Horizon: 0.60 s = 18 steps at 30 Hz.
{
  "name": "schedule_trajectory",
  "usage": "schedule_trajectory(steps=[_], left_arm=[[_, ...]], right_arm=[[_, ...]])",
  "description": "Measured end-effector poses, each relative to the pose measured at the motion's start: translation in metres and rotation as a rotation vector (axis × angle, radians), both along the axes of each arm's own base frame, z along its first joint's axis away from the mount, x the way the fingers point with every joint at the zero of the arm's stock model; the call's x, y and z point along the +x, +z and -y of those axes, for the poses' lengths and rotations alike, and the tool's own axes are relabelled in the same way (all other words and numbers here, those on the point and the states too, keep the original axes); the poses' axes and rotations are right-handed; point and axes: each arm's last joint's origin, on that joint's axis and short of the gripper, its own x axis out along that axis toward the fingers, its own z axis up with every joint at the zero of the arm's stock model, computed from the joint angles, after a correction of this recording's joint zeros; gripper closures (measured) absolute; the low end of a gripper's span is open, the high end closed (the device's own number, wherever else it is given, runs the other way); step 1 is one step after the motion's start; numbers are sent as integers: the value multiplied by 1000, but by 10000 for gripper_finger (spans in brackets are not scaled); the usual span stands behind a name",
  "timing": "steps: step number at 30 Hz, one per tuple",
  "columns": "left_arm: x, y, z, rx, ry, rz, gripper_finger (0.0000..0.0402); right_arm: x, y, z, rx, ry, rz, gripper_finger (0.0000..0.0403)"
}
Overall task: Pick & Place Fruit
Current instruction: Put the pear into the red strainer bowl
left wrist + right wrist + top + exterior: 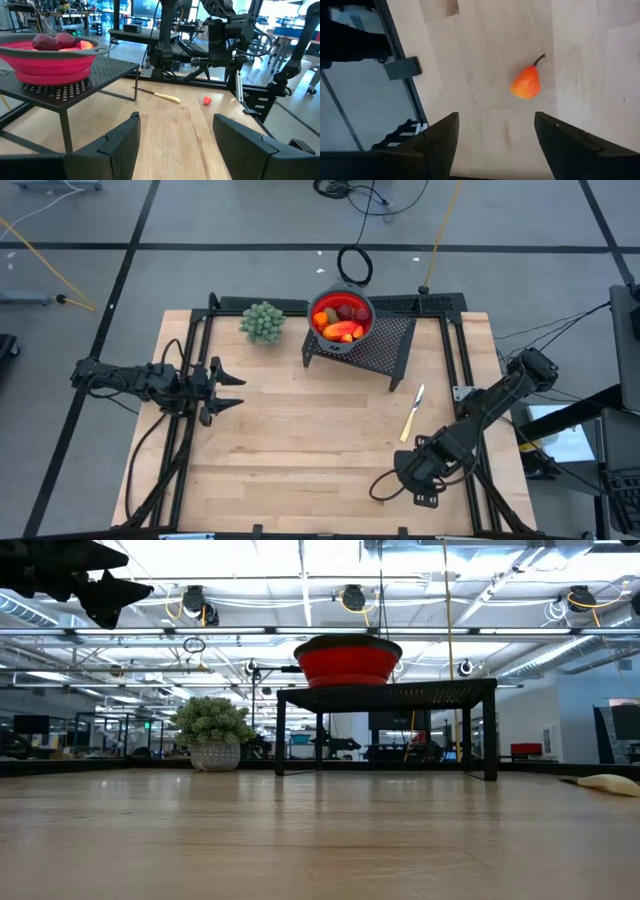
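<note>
A small orange pear-shaped fruit (526, 82) with a dark stem lies on its side on the wooden table, near the right front; the left wrist view shows it as an orange piece (207, 100). My right gripper (495, 145) hangs above it, pointing steeply down, open, with nothing between its fingers; in the high view the right gripper (425, 473) hides the fruit. More fruit (340, 323) lies in a red bowl (322, 305) on a black perforated stand (385, 345) at the back. My left gripper (232, 390) waits level at the table's left, open.
A knife with a yellow handle (413, 412) lies on the table between the stand and my right gripper. A green bushy plant ball (262, 322) stands at the back left. Black frame rails (465, 380) run along the table's sides. Bare wood lies in the middle.
</note>
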Motion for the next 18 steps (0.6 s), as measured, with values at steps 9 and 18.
schedule_trajectory(steps=[9, 18], left_arm=[[0, 0, 0, 1, 0, -1, 151], [0, -1, 0, 3, 0, -8, 151]], right_arm=[[1, 0, 1, -40, -10, 34, 155], [-5, -21, 6, -65, -59, -16, 156]])
